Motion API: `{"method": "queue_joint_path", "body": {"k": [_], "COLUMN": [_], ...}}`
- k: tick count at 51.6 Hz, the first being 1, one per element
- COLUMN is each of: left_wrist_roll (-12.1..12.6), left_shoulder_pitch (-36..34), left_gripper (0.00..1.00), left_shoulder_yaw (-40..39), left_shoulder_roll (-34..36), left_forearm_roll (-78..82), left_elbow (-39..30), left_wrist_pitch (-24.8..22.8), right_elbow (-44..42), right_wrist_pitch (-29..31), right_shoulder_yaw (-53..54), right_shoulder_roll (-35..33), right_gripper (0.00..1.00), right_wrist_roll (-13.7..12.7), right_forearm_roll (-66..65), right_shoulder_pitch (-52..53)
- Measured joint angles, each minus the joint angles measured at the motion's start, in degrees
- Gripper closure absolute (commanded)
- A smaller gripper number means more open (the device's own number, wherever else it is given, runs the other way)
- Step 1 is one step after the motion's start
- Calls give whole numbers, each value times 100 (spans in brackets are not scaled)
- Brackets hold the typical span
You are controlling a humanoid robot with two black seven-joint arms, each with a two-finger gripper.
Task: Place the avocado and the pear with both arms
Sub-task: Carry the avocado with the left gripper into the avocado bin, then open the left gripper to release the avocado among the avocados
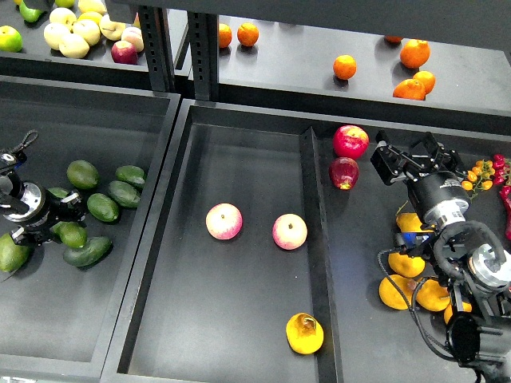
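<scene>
The avocado (pixel 72 234), small and glossy green, is at the tip of my left gripper (pixel 67 223), low in the left tray (pixel 152 144) among other avocados. The fingers look closed on it. The pear (pixel 304 333), yellow-orange with a brown patch at the stem, lies alone at the front of the middle tray (pixel 239 319), far from both grippers. My right gripper (pixel 397 163) is open and empty over the right tray, just right of two red apples (pixel 349 141).
Several avocados (pixel 102 207) lie around the left gripper. Two pink-yellow apples (pixel 223 221) sit mid-tray. Yellow-orange pears (pixel 406 263) lie under my right arm. A divider (pixel 313 207) separates the middle and right trays. Oranges (pixel 413 53) and pale apples (pixel 73 32) are on the back shelf.
</scene>
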Motion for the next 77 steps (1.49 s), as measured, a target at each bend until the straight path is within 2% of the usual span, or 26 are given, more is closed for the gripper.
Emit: {"method": "queue_joint_path", "body": {"k": [12, 41, 48, 51, 77], "left_wrist_roll": [-1, -2, -2, -2, 3], "left_shoulder_pitch": [53, 130, 147, 153, 158], "left_gripper": [81, 51, 47, 39, 7], "left_shoulder_yaw": [-76, -82, -82, -90, -316], "left_shoulder_roll": [-356, -565, -571, -571, -572], "left_forearm_roll": [40, 111, 125, 126, 127], "left_elbow": [257, 433, 433, 433, 411], "left_wrist_pitch": [0, 0, 0, 0, -5], "right_elbow": [18, 18, 18, 18, 18], "right_wrist_pitch": [58, 92, 92, 92, 95], "right_shoulder_yaw": [-65, -188, -193, -193, -273], "right_shoulder_roll": [0, 0, 0, 0, 0], "right_gripper": [0, 0, 0, 0, 0], "right_wrist_roll": [8, 9, 9, 9, 9], "right_forearm_roll": [0, 0, 0, 0, 0], "right_shoulder_pitch": [-5, -14, -13, -14, -6]}}
